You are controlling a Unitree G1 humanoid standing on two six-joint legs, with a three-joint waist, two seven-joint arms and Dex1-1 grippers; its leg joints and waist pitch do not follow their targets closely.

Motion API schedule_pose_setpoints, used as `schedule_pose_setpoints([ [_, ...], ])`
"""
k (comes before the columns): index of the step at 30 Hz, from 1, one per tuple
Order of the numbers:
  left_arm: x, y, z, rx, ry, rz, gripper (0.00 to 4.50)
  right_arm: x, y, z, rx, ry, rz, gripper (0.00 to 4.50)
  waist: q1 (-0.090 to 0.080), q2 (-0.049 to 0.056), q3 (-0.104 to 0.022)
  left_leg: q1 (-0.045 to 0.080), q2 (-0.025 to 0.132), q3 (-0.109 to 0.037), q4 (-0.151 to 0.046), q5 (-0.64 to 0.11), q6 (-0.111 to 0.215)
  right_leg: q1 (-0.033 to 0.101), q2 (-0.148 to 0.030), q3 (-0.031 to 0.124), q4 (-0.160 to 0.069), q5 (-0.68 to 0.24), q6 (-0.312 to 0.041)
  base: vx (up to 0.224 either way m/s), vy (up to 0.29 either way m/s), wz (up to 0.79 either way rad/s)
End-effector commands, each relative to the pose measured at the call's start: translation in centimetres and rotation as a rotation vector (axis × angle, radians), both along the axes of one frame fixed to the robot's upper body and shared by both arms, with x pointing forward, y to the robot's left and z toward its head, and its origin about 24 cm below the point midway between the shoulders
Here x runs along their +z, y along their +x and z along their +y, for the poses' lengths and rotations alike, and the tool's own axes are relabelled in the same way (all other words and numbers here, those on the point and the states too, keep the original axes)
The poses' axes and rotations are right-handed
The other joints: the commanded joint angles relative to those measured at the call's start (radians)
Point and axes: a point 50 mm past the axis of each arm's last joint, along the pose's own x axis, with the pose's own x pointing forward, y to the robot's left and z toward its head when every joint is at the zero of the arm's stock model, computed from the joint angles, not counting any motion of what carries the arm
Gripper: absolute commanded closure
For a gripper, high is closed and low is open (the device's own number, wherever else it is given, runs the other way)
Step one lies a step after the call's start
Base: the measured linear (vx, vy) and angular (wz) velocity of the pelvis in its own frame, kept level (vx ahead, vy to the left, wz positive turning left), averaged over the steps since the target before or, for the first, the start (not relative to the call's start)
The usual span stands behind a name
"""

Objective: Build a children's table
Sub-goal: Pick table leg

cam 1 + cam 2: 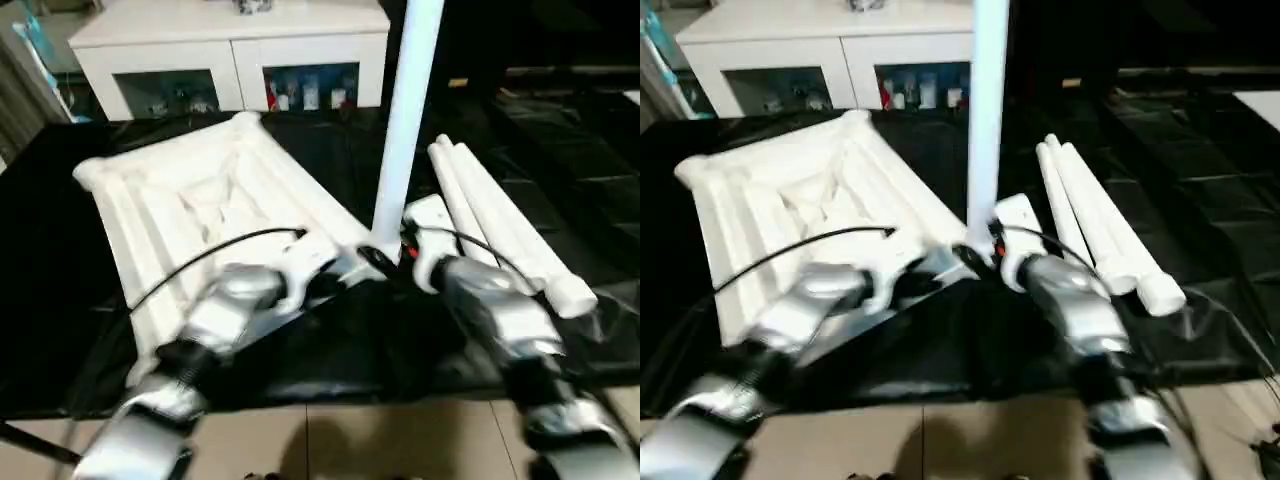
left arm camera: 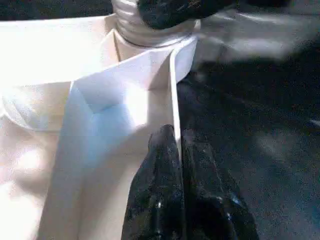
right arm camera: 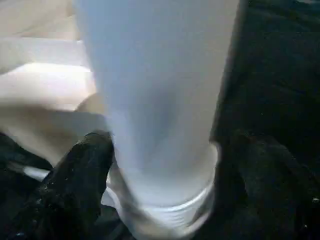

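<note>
The white table top [image 1: 200, 200] lies upside down on black cloth, ribs facing up. One white leg [image 1: 405, 130] stands upright in its near right corner socket [image 2: 150, 37]. My right gripper [image 3: 170, 150] is open around the base of that leg, one black finger [image 3: 85, 175] on each side and a gap showing on one side. My left gripper [image 2: 177, 134] is shut on the thin rim wall of the table top just beside that corner. Spare white legs [image 1: 500, 220] lie side by side on the cloth to the right.
A white cabinet with glass doors [image 1: 230, 45] stands behind the cloth. The black cloth [image 1: 330, 360] ends near me at a pale tiled floor [image 1: 400, 440]. A black cable [image 1: 200, 255] loops over my left forearm.
</note>
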Motion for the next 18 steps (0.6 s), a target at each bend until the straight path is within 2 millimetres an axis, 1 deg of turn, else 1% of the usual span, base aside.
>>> schedule_pose_setpoints([
  [1,-0.3,-1.1,-0.3,-0.098,-0.046,0.052,4.50,1.1,-0.7,-0.2,0.129,0.039,-0.043,0.52,0.008,-0.016,-0.065,0.017,0.047,-0.011,-0.054,-0.222,0.079,0.032,-0.028,0.036,-0.071,-0.288,-0.204,0.075,-0.030,0.07],
  [2,-0.2,-1.3,-0.2,-0.118,-0.053,0.061,4.50,1.0,-1.3,-0.6,0.192,0.048,-0.029,0.52,0.010,-0.020,-0.067,0.015,0.050,-0.010,-0.049,-0.191,0.091,0.035,-0.027,0.037,-0.061,-0.228,-0.223,0.078,-0.015,0.02],
  [3,-0.2,-1.3,-0.2,-0.118,-0.053,0.061,4.50,0.9,-1.3,-0.6,0.192,0.046,-0.029,0.52,0.014,-0.015,-0.073,0.013,0.047,-0.009,-0.042,-0.129,0.109,0.042,-0.021,0.033,-0.046,-0.138,-0.246,0.078,-0.015,0.02],
  [4,-0.1,-1.4,-0.2,-0.132,-0.054,0.066,4.50,0.6,-1.4,-1.0,0.191,0.024,-0.028,0.52,0.018,-0.013,-0.075,0.013,0.048,-0.009,-0.037,-0.095,0.120,0.043,-0.021,0.032,-0.039,-0.087,-0.258,0.064,0.001,-0.02],
  [5,0.0,-1.4,-0.1,-0.141,-0.051,0.064,4.50,0.4,-1.5,-1.4,0.198,0.023,-0.014,0.52,0.019,-0.007,-0.077,0.010,0.047,-0.009,-0.032,-0.047,0.138,0.044,-0.018,0.030,-0.028,-0.016,-0.280,0.000,0.000,0.00],
  [6,0.0,-1.5,-0.1,-0.146,-0.050,0.062,4.50,0.2,-1.6,-1.7,0.202,0.018,-0.016,0.52,0.019,-0.004,-0.078,0.005,0.046,-0.010,-0.030,-0.051,0.145,0.047,-0.017,0.028,-0.025,0.009,-0.288,0.000,0.000,0.00],
  [7,0.1,-1.5,-0.1,-0.150,-0.049,0.060,4.50,0.2,-1.7,-1.8,0.208,0.016,-0.020,0.52,0.019,-0.006,-0.079,0.005,0.045,-0.009,-0.028,-0.059,0.145,0.048,-0.015,0.027,-0.025,0.013,-0.288,0.000,0.000,0.00],
  [8,0.2,-1.6,-0.1,-0.148,-0.055,0.051,4.50,0.2,-1.9,-1.8,0.233,0.021,-0.016,0.52,0.019,-0.007,-0.082,0.012,0.046,-0.008,-0.026,-0.070,0.144,0.047,-0.014,0.028,-0.023,0.026,-0.295,0.000,0.000,0.00],
  [9,0.3,-1.6,-0.1,-0.146,-0.059,0.048,4.50,0.2,-2.0,-1.8,0.250,0.013,-0.021,0.52,0.020,-0.009,-0.082,0.011,0.047,-0.007,-0.025,-0.073,0.150,0.049,-0.014,0.028,-0.023,0.030,-0.299,0.000,0.000,0.00],
  [10,0.3,-1.7,-0.1,-0.148,-0.062,0.047,4.50,0.1,-2.1,-1.8,0.257,0.002,-0.021,0.52,0.019,-0.009,-0.080,0.009,0.047,-0.008,-0.026,-0.080,0.151,0.050,-0.014,0.027,-0.024,0.010,-0.297,0.000,0.000,0.00],
  [11,0.3,-1.7,-0.1,-0.148,-0.062,0.046,4.50,0.1,-2.1,-1.7,0.257,0.002,-0.021,0.52,0.019,-0.008,-0.081,0.010,0.047,-0.008,-0.025,-0.082,0.150,0.050,-0.015,0.027,-0.024,0.003,-0.296,0.000,0.000,0.00],
  [12,0.2,-1.9,-0.1,-0.144,-0.063,0.038,4.50,0.0,-2.1,-1.7,0.259,-0.013,-0.030,0.52,0.018,-0.009,-0.078,0.011,0.048,-0.008,-0.027,-0.101,0.144,0.048,-0.015,0.027,-0.028,-0.027,-0.292,0.000,0.000,0.00],
  [13,0.2,-1.9,-0.1,-0.144,-0.063,0.038,4.50,0.0,-2.1,-1.7,0.259,-0.013,-0.030,0.52,0.017,-0.008,-0.078,0.011,0.048,-0.008,-0.028,-0.112,0.140,0.048,-0.015,0.027,-0.029,-0.043,-0.289,0.000,0.000,0.00],
  [14,0.2,-2.0,0.0,-0.143,-0.063,0.034,4.50,0.0,-2.0,-1.7,0.257,-0.010,-0.031,0.52,0.017,-0.003,-0.076,0.012,0.048,-0.009,-0.030,-0.135,0.127,0.048,-0.017,0.028,-0.032,-0.079,-0.282,0.000,0.000,0.00],
  [16,0.2,-2.1,0.0,-0.135,-0.071,0.030,4.50,0.0,-1.9,-1.7,0.252,-0.018,-0.047,0.52,0.014,-0.004,-0.073,0.012,0.048,-0.009,-0.032,-0.181,0.100,0.046,-0.016,0.030,-0.038,-0.127,-0.269,0.000,0.000,0.00],
  [18,0.2,-2.1,0.1,-0.127,-0.077,0.027,4.50,0.1,-1.9,-1.7,0.253,-0.026,-0.059,0.52,0.012,-0.005,-0.073,0.012,0.047,-0.010,-0.034,-0.198,0.087,0.047,-0.016,0.030,-0.039,-0.150,-0.261,0.000,0.000,0.00],
])
